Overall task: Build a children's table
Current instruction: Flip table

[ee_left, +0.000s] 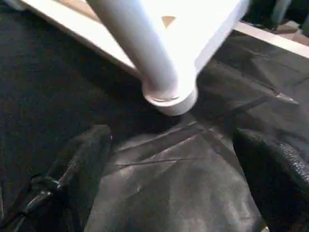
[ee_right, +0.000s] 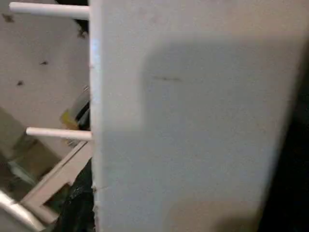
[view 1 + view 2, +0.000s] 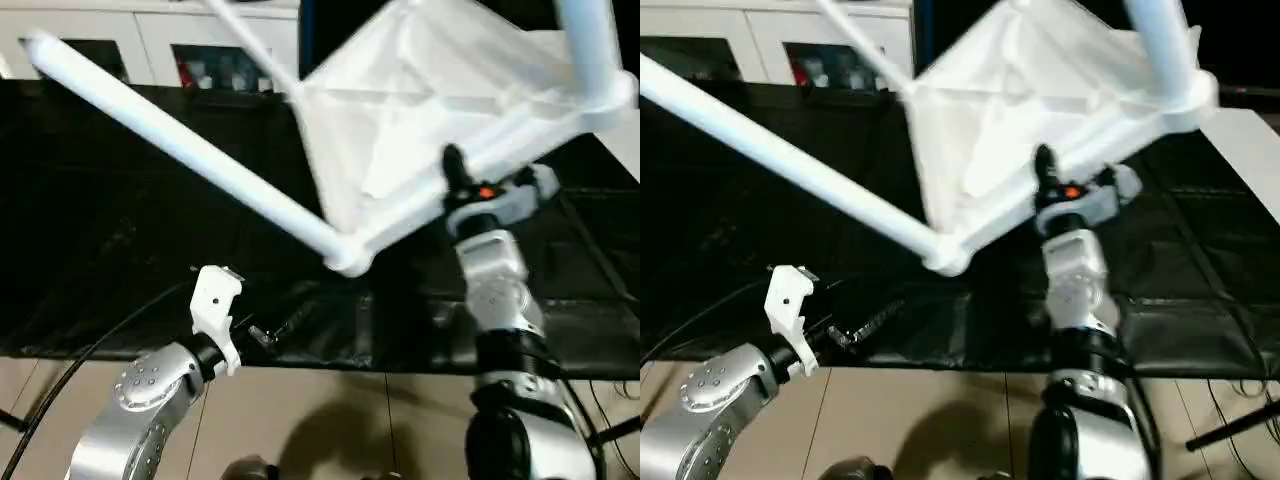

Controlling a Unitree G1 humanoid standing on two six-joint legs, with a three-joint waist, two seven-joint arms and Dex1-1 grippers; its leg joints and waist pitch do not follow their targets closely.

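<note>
The children's table's white tabletop hangs tilted above the black work surface, ribbed underside toward me. A long white leg runs from its near corner socket up to the far left. A second leg rises at the top right and a third shows behind. My right gripper is shut on the tabletop's near rim, one black finger over the edge. In the left wrist view my left gripper is open, its fingers wide apart just below the corner socket, holding nothing.
The black-covered work surface ends in a front edge close to my arms, with tan floor below. White cabinets stand behind. A black cable trails by my left forearm.
</note>
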